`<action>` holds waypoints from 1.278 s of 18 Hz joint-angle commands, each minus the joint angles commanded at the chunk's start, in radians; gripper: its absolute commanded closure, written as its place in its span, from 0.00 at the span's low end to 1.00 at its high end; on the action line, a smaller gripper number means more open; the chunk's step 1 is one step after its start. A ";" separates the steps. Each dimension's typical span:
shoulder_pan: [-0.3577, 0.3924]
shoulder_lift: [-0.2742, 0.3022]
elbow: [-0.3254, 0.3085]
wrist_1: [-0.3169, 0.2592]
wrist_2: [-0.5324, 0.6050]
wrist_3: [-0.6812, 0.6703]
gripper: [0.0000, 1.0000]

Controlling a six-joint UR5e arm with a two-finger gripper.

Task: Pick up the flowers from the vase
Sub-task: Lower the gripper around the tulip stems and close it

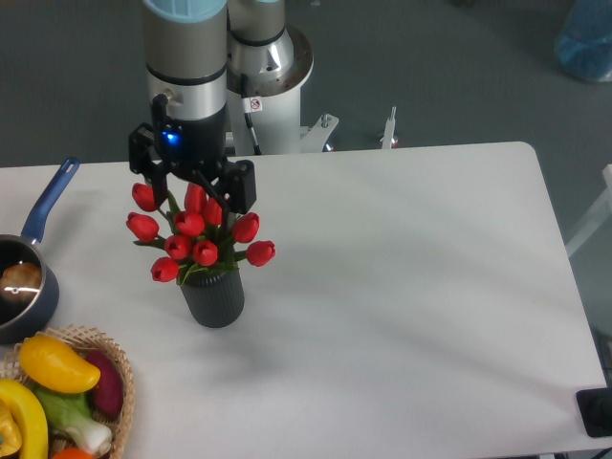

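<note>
The flowers [190,237], a bunch of red tulip buds with green leaves, stand in the vase [214,298], a short dark grey ribbed cylinder on the white table at centre left. My gripper [196,191] hangs at a slight tilt over the bunch. Its black fingers [240,186] stand apart on either side of the top buds, so it is open around them. The stems are hidden inside the vase and behind the buds.
A blue-handled saucepan [24,277] with something in it sits at the left edge. A wicker basket [113,363] with toy vegetables is at the bottom left, close to the vase. The robot's base [273,96] stands behind the table's far edge.
</note>
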 joint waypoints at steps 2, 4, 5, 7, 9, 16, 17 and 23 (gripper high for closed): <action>0.000 -0.006 0.000 0.000 0.005 -0.002 0.00; 0.000 -0.011 0.000 0.002 0.005 -0.002 0.00; 0.000 -0.015 0.000 0.002 0.006 -0.002 0.00; 0.000 -0.025 0.000 0.002 0.008 -0.002 0.02; 0.000 -0.031 -0.002 0.002 0.008 -0.002 0.07; 0.000 -0.032 -0.002 0.000 0.008 -0.002 0.24; 0.000 -0.032 -0.002 0.000 0.008 -0.002 0.26; 0.000 -0.032 -0.002 0.000 0.008 -0.002 0.37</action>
